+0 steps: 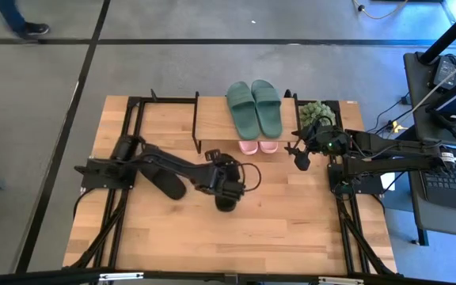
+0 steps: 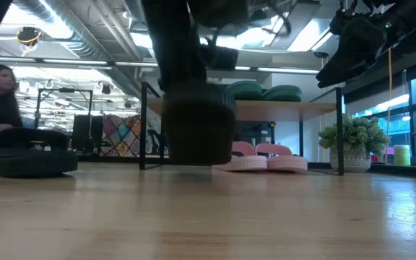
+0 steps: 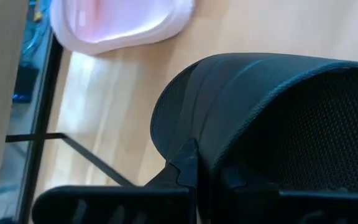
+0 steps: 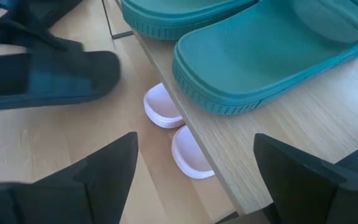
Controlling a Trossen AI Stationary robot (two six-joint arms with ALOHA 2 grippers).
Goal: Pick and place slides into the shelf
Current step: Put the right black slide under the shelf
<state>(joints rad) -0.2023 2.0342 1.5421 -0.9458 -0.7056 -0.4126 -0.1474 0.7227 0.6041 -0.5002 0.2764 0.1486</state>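
A light wooden plank desk (image 1: 291,222) stands on grey concrete floor (image 1: 54,79). The left gripper (image 1: 226,190), fingers clenched on a black rubber slide (image 3: 278,118), sits before the low wooden shelf (image 1: 212,119). Dark green slides (image 1: 254,107) lie on top, long axes front-to-back; pink slides (image 2: 262,157) sit beneath. The right gripper (image 1: 301,157) hovers with fingers released.

High cam straight down, low cam table-level, wrist cams close, all share shelf (image 1: 245,117).

My left claw (image 1: 226,198) held a black slide (image 3: 272,118); green slides (image 1: 254,107) topped the pale wooden shelf (image 1: 212,119), pink slides (image 1: 258,146) beneath.
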